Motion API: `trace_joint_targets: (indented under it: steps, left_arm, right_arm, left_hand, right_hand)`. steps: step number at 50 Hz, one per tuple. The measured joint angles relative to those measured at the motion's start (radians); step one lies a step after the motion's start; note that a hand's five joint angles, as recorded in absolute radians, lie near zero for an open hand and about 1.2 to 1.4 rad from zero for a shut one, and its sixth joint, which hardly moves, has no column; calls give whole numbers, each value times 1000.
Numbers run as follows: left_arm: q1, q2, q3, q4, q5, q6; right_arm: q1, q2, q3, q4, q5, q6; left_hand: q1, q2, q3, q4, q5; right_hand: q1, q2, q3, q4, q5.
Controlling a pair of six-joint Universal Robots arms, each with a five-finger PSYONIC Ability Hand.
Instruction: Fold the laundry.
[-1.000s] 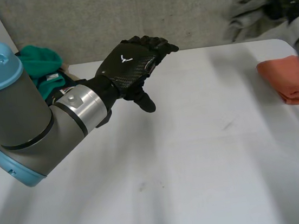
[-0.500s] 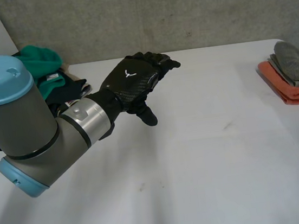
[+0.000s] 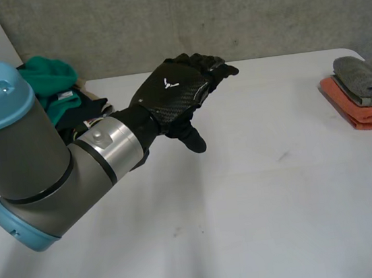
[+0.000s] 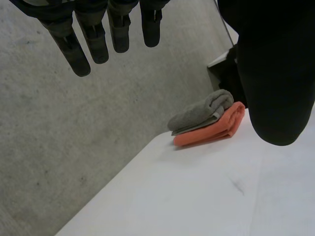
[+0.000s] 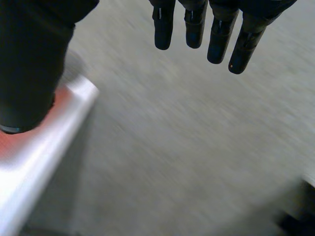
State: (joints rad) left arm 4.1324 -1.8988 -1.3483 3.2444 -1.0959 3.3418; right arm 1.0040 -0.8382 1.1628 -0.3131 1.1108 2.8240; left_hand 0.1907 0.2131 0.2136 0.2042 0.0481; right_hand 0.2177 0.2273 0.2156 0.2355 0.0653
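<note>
The left hand (image 3: 170, 93) is held over the far-left part of the white counter (image 3: 261, 197), back upward, at the end of the left arm (image 3: 46, 163), which reaches in from the near-left. Its fingers (image 4: 119, 32) are straight and spread a little, its thumb (image 4: 275, 73) stands well apart from them, and they hold nothing.

At the counter's right edge lies a folded stack, with a grey towel (image 3: 365, 79) resting on top of an orange towel (image 3: 366, 115). The left wrist view shows the same stack beyond the fingertips, the grey piece rolled over at its fold and the orange one flat beneath it. The stack is well apart from the left hand.

At the far-left corner, behind the left arm, sits a loose heap of clothes (image 3: 53, 77), green on top with darker pieces below. A grey wall (image 3: 191, 16) runs behind the counter.

The right hand (image 5: 195, 24) is off the counter, its fingers straight and slightly apart, with the thumb off to one side. It is empty too.
</note>
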Motion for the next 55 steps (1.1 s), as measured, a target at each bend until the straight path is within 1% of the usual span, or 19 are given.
trace_joint_targets:
  steps: [1,3,6,9,11,15,18,19,20,22,23,28,32,36,44,49,51,53,55]
  left_arm:
    - [0,0,0,0,0,0]
    - [-2,16,0,0,-1,-2]
    - [0,35,5,5,-6,-2]
    - [6,56,15,17,-28,-2]
    - [13,68,25,33,-60,-3]
    - [37,84,51,83,-160,-1]
    - [88,84,84,150,-272,4]
    - [96,82,88,156,-282,5]
    - [134,72,104,180,-311,9]
    - [167,61,115,193,-323,12]
    - [245,27,143,213,-329,24]
    - [417,-95,214,216,-262,76]
    - [541,-251,304,182,-144,155]
    - [616,-420,414,143,-64,258]
    - [691,-664,600,118,-44,460]
    - [707,-771,695,113,-64,526]
    - [708,-786,708,112,-69,531]
    - [707,-802,722,112,-80,534]
    - [702,-806,723,115,-97,536]
  right_arm:
    - [0,0,0,0,0,0]
    - [-54,-27,-51,105,135,-112]
    - [-61,-51,-104,133,287,-190]
    - [-28,-96,-120,102,364,-208]
    - [17,-149,-105,58,381,-190]
    - [134,-285,-19,-59,331,-108]
    - [256,-419,114,-176,213,-12]
    - [270,-431,130,-187,199,-3]
    - [326,-477,192,-227,142,28]
    - [338,-485,205,-234,130,34]
    - [471,-552,337,-292,21,72]
    - [653,-593,497,-311,-81,75]
    - [759,-589,600,-262,-108,23]
    - [809,-553,660,-177,-100,-71]
    - [835,-477,702,-54,-47,-209]
    - [832,-462,727,-36,-30,-228]
    - [830,-461,731,-36,-28,-228]
    - [824,-462,737,-37,-28,-228]
    - [816,-462,740,-39,-30,-227]
  left_hand:
    - [0,0,0,0,0]
    - [0,0,0,0,1]
    - [0,0,0,0,1]
    - [0,0,0,0,0]
    - [0,0,0,0,0]
    - [0,0,0,0,0]
    - [0,0,0,0,0]
    - [0,0,0,0,0]
    - [0,0,0,0,0]
    - [0,0,0,0,0]
    - [17,7,8,11,0]
    - [67,41,40,56,34]
    - [68,46,41,58,42]
    - [68,46,41,58,42]
    - [91,78,70,86,70]
    - [274,240,237,243,226]
    - [412,370,366,378,358]
    - [702,657,656,655,630]
    - [889,890,885,892,865]
  right_hand:
    - [0,0,0,0,0]
    - [0,0,0,0,0]
    - [0,0,0,0,0]
    - [0,0,0,0,0]
    - [0,0,0,0,0]
    - [0,0,0,0,0]
    - [0,0,-3,0,0]
    - [0,0,-3,0,0]
    - [0,0,-4,0,-1]
    - [0,0,-4,0,-1]
    - [0,0,-4,0,-4]
    - [0,0,-4,0,-5]
    - [0,0,-4,0,-5]
    - [0,0,-4,0,-6]
    - [0,0,-4,0,-8]
    - [0,0,-4,0,-8]
    - [0,0,-4,0,-8]
    - [0,0,-4,0,-8]
    - [0,0,-4,0,-8]
